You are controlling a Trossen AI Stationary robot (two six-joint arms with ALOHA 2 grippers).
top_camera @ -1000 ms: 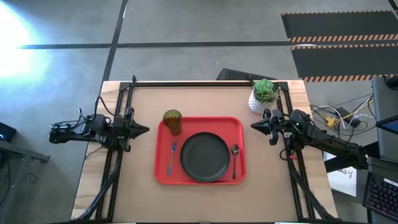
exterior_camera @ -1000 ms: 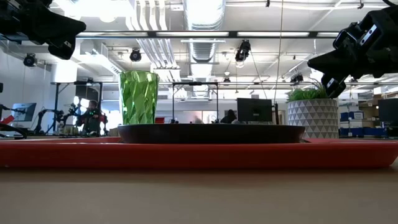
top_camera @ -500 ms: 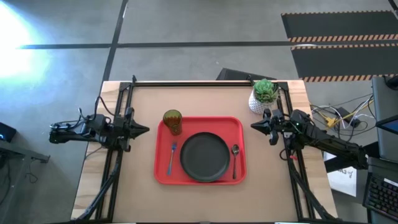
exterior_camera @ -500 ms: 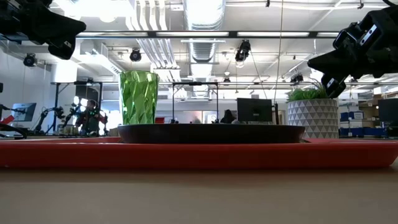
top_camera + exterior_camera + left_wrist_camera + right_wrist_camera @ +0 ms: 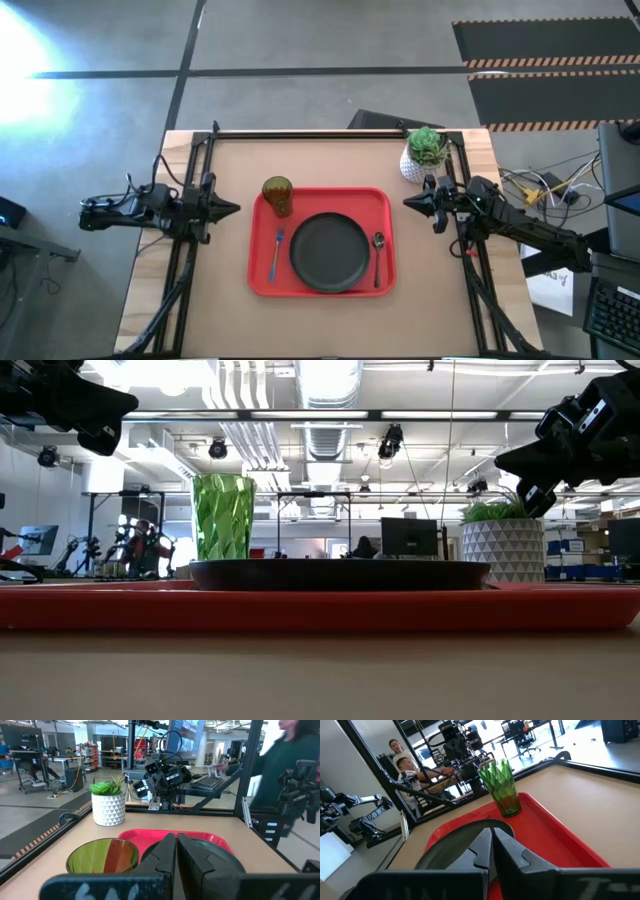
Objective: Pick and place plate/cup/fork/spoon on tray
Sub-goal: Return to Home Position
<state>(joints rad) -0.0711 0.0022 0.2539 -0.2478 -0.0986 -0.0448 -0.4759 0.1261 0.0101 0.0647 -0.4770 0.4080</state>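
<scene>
1. In the middle of the table (image 5: pixel 230 160): the red tray (image 5: pixel 262 275), lying flat.
2. On the middle of the tray: the black plate (image 5: pixel 329 251).
3. Just left of the plate, on the tray: the fork (image 5: pixel 275 254), tines pointing toward the cup (image 5: pixel 277 195).
4. Just right of the plate, on the tray: the dark spoon (image 5: pixel 378 257), lying along the plate's side.
5. In the tray's corner by the fork's tines: the green cup, upright, near the plate.
6. Off the tray's left side, up above the table: the left gripper (image 5: pixel 228 209), fingers pressed together, holding nothing, pointing at the tray.
7. Off the tray's right side, also up high: the right gripper (image 5: pixel 412 202), fingers pressed together, holding nothing, pointing at the tray.
8. Near the right gripper, at a table corner: a white pot (image 5: pixel 424 155) with a green plant.
</scene>
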